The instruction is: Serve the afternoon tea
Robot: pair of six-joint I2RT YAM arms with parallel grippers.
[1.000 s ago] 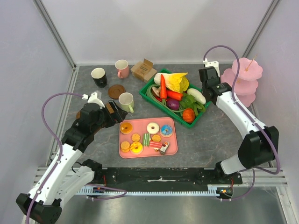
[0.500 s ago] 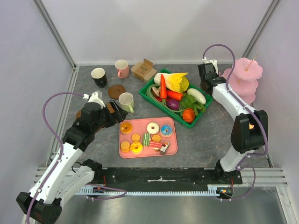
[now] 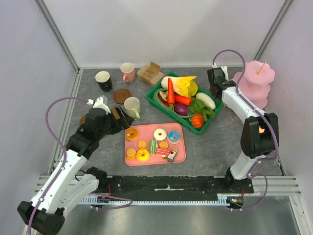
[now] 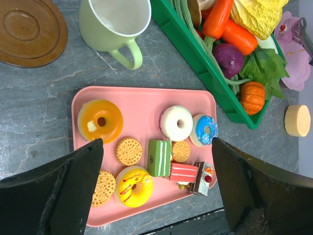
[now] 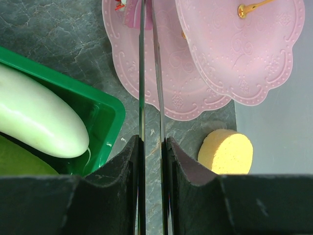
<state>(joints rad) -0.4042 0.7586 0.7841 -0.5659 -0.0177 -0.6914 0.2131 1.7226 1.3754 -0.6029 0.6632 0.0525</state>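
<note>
Grey tabletop (image 4: 49, 112), tray (image 4: 142, 100) of sweets (image 4: 159, 156) below spread left fingers (image 4: 73, 186)

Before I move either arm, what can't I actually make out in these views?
- Right wrist: the right gripper tips run off the top edge beside a pink-and-red piece; held or lying on the pink stand, cannot tell.
- Top: a brown disc is mostly hidden behind the left arm.
- Left wrist: the left gripper's fingers cover the pink tray's near corners and part of a biscuit.
</note>
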